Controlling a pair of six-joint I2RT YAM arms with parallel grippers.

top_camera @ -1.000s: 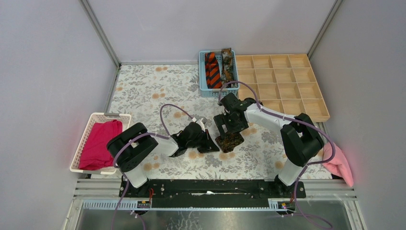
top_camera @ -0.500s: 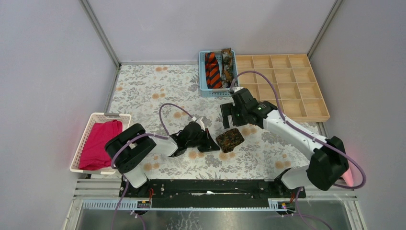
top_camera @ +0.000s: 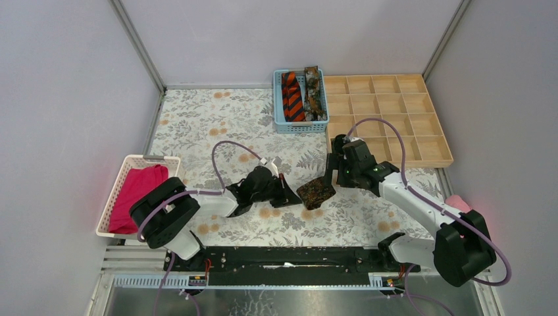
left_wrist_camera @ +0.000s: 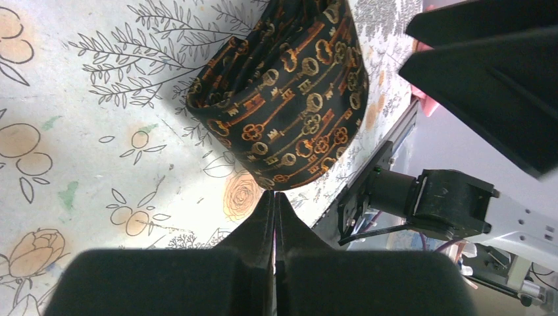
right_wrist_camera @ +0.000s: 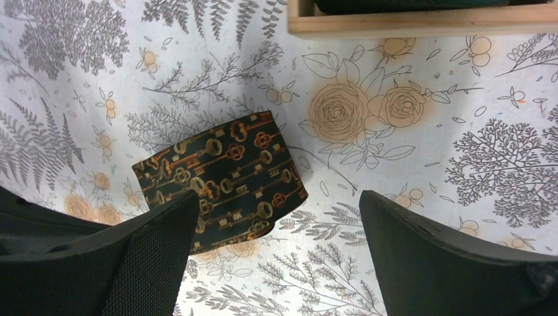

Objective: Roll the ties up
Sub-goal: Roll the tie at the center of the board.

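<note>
Tie coil, dark brown w/ gold key print, sits on the floral worktop, roughly midway btwn the two arms. Left end effector is pinched fully closed on nothing, its tips just beside the coil's near edge. Right end effector gapes wide above the coil. One finger overlaps a corner of it in the wrist view, but we can't tell if it touches. We judge the roll done and the step in hand a pick-up, prob. for the wooden tray behind. To do it well we'd centre the wide jaws so they straddle the coil across its wound faces, come down low and squeeze gently so the layers don't spring loose, using the left tips as a backstop. Farther back, the blue basket holds an orange-and-black striped tie and a brown mottled tie, both unrolled.
</note>
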